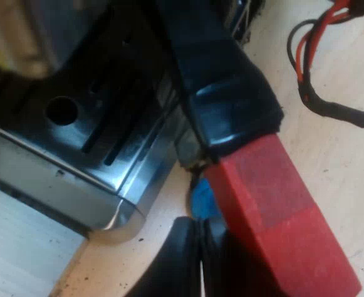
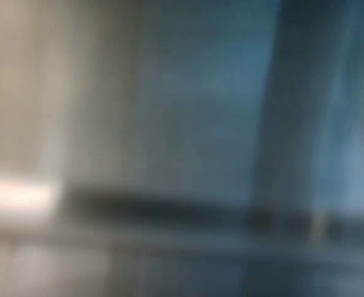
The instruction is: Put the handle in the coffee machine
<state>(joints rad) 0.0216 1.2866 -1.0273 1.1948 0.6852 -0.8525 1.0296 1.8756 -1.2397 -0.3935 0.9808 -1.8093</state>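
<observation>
Pale wood tabletop underneath, and the holder's dark handle looms large, its red end right against my left gripper (clamped on it or not, I cannot tell). Just beyond the gripper sits the espresso machine, slotted drip tray up close, and something blue peeks between.

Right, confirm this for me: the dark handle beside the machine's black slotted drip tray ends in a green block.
Wrong on the colour. The left wrist view shows the dark handle ending in a red block, not a green one. The rest holds: it sits beside the machine's black slotted drip tray.
</observation>
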